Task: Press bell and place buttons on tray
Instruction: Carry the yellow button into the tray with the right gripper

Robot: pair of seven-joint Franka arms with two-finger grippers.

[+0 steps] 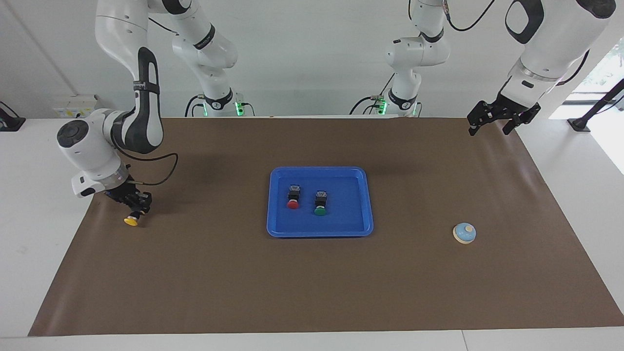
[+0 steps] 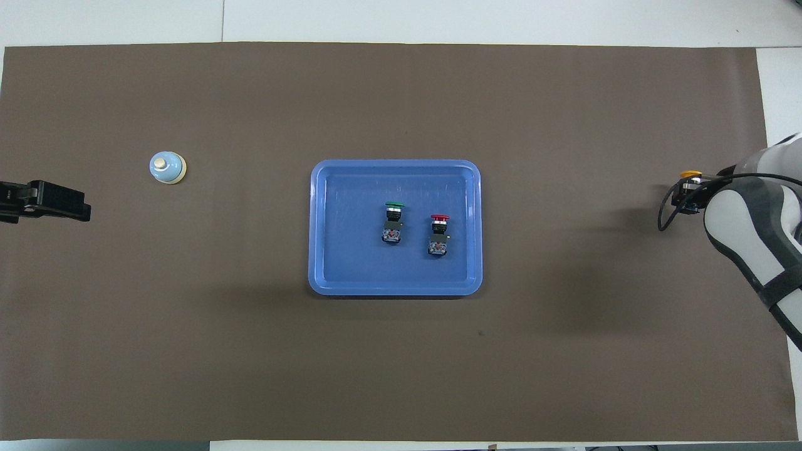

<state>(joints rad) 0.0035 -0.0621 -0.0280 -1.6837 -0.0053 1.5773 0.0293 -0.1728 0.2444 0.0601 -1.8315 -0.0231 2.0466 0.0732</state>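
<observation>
Two push-button switches, one red-capped (image 1: 293, 200) and one green-capped (image 1: 320, 205), lie side by side in the flat bright-blue plastic tray (image 1: 278, 224) mid-surface. The right pincer (image 1: 135, 211) pinches the yellow-capped switch (image 1: 130, 221) at the right arm's end. The light-blue domed bell (image 1: 464, 233) sits toward the left arm's end, where the left pincer (image 1: 496, 118) waits, spread, above the brown mat (image 1: 312, 282).

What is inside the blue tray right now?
In the tray lie the red button and the green button, side by side. Nothing covers them; no yellow one there.
</observation>
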